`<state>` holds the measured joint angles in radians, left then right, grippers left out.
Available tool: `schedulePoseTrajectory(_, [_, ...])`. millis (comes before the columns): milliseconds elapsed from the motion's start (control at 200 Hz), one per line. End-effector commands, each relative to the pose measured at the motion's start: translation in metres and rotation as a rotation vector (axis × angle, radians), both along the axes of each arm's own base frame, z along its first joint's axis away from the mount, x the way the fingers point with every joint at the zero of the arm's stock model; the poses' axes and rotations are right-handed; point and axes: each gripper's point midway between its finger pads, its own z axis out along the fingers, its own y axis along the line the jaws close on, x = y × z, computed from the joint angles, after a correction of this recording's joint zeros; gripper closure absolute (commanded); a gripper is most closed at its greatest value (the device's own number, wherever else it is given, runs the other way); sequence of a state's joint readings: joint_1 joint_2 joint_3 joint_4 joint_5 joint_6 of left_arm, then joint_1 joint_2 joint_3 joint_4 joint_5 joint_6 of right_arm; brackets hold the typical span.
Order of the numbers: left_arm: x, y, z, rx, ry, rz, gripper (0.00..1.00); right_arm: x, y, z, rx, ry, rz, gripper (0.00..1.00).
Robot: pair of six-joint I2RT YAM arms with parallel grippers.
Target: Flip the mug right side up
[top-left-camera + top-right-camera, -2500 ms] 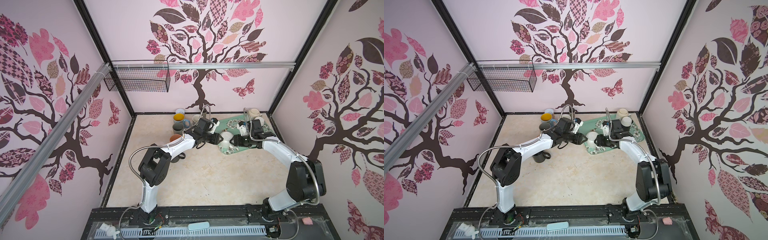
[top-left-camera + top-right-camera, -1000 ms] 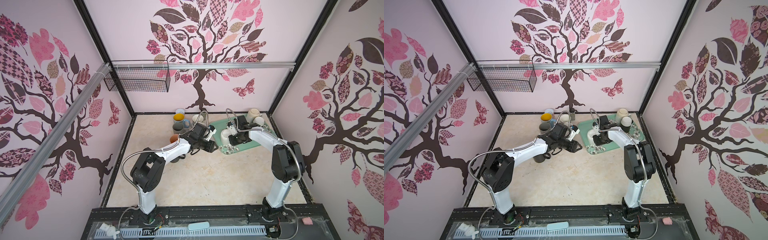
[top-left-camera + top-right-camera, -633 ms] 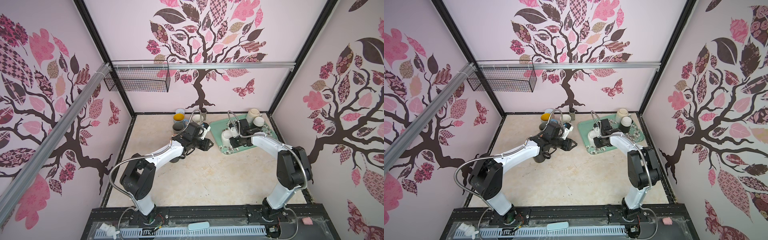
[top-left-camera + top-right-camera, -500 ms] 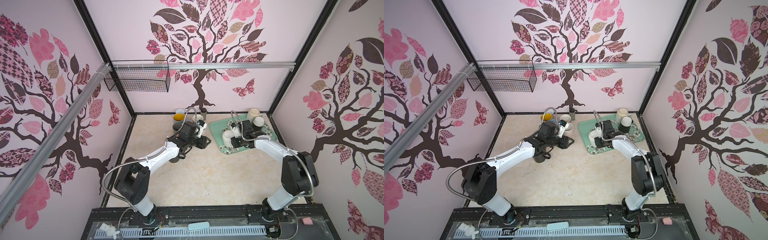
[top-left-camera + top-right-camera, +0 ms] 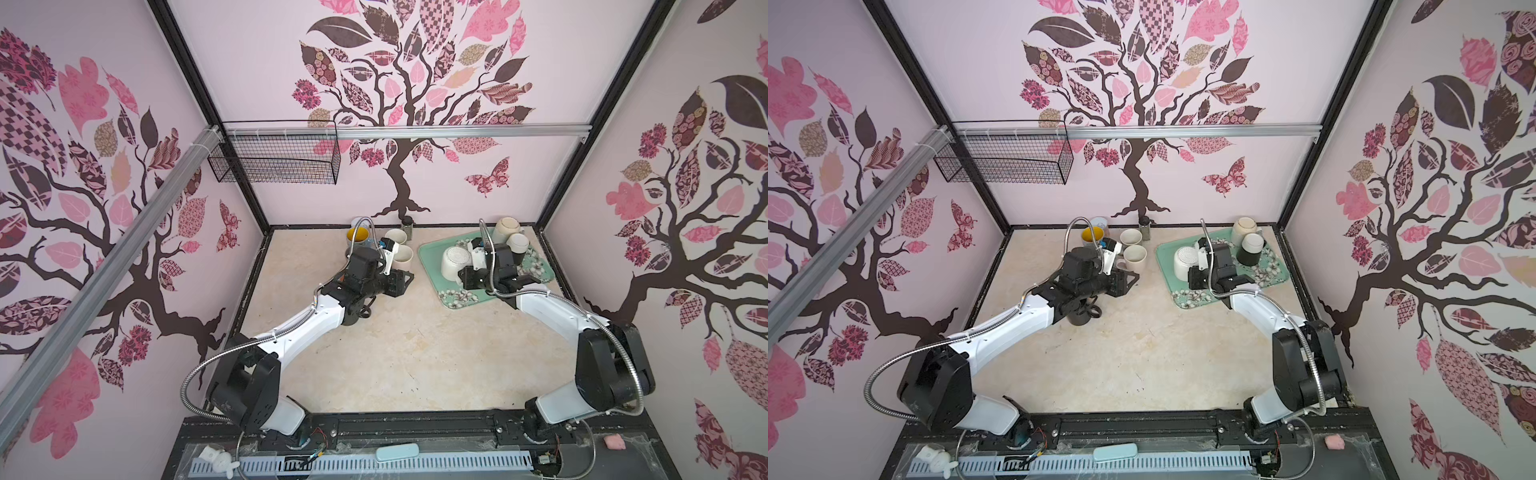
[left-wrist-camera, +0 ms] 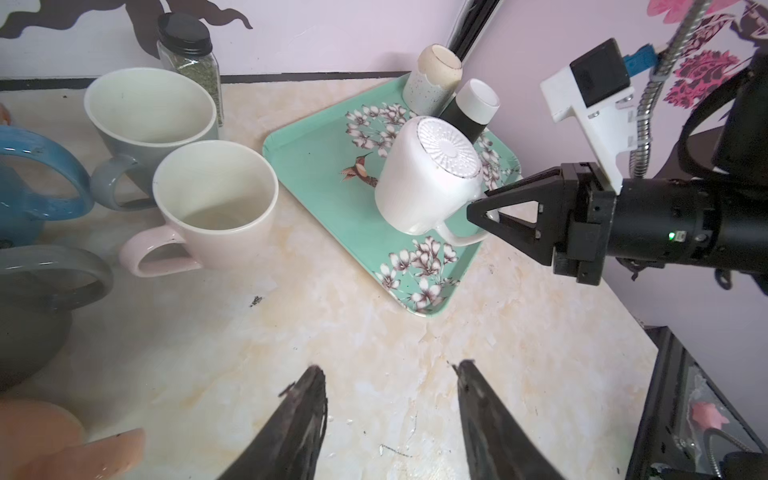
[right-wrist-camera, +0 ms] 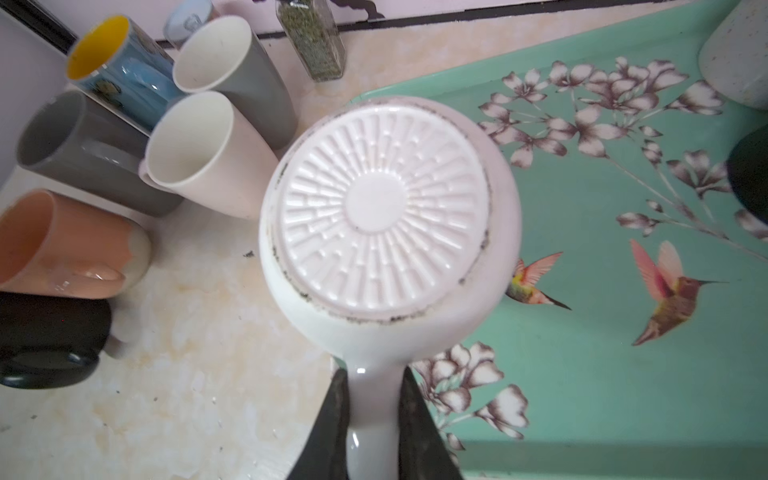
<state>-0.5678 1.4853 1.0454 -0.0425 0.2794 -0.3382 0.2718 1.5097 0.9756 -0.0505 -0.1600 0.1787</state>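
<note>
Inverted mug [image 5: 455,262]; flip pending.
Your right claw [image 7: 374,376] pinches the handle of the mug, which sits base-up on the green tray [image 5: 536,270], right of centre in a top view. Your left claw [image 6: 386,368] is half-spread and empty. Next: lift, roll the wrist, set down.

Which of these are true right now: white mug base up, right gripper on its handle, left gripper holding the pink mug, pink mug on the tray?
The white mug is base up: true.
The right gripper is shut on its handle: true.
The left gripper holds the pink mug: false; it is open and empty.
The pink mug stands on the tray: false; it stands upright on the table beside the tray.
</note>
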Motion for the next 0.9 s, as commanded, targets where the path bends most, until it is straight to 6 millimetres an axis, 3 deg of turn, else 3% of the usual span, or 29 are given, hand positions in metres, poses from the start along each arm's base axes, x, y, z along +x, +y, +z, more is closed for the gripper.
schedulePoseTrajectory(0, [-0.003,-0.005,0.004,-0.114,0.040,0.004,0.45,0.009,0.013,0.077,0.191,-0.225,-0.004,1.00])
schedulePoseTrajectory(265, [-0.002,-0.012,0.008,-0.306,0.202,0.067,0.43,0.004,0.027,0.126,0.495,-0.297,0.018,1.00])
schedulePoseTrajectory(435, [0.006,-0.035,0.011,-0.529,0.376,0.031,0.45,-0.001,0.039,0.151,0.650,-0.310,0.068,1.00])
schedulePoseTrajectory(555, [0.011,-0.043,0.013,-0.643,0.441,0.027,0.47,-0.006,0.047,0.162,0.758,-0.308,0.108,1.00])
schedulePoseTrajectory(895, [0.023,-0.060,0.044,-0.838,0.462,-0.069,0.46,-0.018,0.070,0.191,0.979,-0.314,0.239,1.00])
